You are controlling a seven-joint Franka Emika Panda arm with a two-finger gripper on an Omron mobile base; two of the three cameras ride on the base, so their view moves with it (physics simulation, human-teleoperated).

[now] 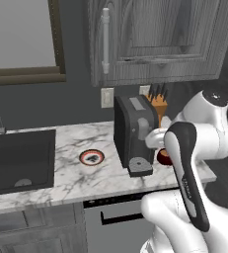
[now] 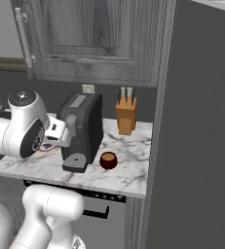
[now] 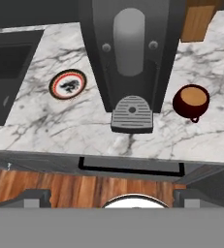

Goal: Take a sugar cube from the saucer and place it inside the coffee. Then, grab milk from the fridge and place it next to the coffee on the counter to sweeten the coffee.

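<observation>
The saucer [image 3: 68,85] with its orange-red rim and dark marks in the pale centre lies flat on the counter [image 3: 45,121], ahead of my hand and off to its left in the hand view. The sugar cube is too small to make out on it. The coffee [image 3: 191,100], a dark red-brown cup with a tan inside, stands upright ahead of my hand to its right, well apart from the saucer. Between the two, straight ahead of me, stands the black coffee machine [image 3: 129,53], its round grey drip tray [image 3: 132,112] facing my hand; the cup is just beside that tray, not touching it as far as I can tell.

My gripper [image 3: 104,197] hangs back off the counter's front edge, over the wood floor [image 3: 60,186], with its two dark tips standing wide apart and nothing between them. It touches nothing.

In the right base view the cup sits near the counter's right end, near a tall dark panel [image 2: 201,126]. A wooden knife block [image 2: 126,115] stands behind the cup against the wall. The black sink [image 1: 19,160] is set in the counter far to my hand's left, past the saucer. Grey wood cabinets [image 1: 160,39] hang above the machine.
</observation>
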